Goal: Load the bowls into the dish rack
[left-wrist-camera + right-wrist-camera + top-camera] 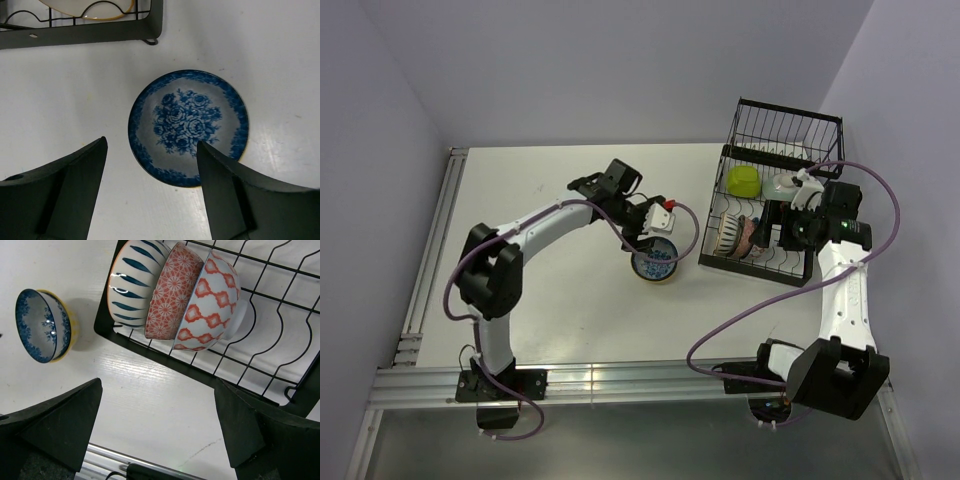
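Observation:
A blue-and-white floral bowl (655,264) (189,125) (42,325) with a yellow outside stands upright on the white table, left of the black wire dish rack (788,128) (165,359). My left gripper (653,245) (151,150) hangs open just above it, its right finger overlapping the bowl's near rim and its left finger over bare table. Three patterned bowls stand on edge in the rack's slots: blue-striped (132,285), red (172,292) and orange-and-white (210,302). A green bowl (743,180) and a white one (785,185) lie further back. My right gripper (782,232) (157,390) is open and holds nothing.
The rack's corner (80,34) lies just beyond the blue bowl, with a cream, yellow-rimmed bowl (85,6) inside it. A metal rail (620,378) runs along the table's near edge, another down the left side. Purple cables loop beside both arms.

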Motion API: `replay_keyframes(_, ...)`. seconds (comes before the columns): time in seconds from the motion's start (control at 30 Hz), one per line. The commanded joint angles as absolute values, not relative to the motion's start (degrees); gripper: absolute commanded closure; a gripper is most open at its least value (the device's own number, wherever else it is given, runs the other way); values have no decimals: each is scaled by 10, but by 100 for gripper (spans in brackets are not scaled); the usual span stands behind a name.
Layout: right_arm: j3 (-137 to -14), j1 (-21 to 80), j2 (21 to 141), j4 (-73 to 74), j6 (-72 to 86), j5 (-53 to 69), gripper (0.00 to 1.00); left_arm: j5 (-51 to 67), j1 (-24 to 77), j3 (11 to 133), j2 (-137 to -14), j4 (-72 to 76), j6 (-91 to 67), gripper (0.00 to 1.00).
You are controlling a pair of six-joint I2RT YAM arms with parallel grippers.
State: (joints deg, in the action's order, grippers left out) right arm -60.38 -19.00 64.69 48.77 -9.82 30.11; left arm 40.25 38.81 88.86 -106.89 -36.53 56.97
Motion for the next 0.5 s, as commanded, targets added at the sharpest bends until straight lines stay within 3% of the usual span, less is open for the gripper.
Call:
replay_keyframes(0.0,-632,-192,627,501,-90,312,0,404,387,938,-1108,-384,631,23)
replay_keyframes(0.33,-619,-192,622,492,-84,294,0,397,385,975,-1177,-366,629,33)
replay_keyframes(0.47,-609,-192,624,486,-83,293,0,396,386,965,-1182,-356,630,45)
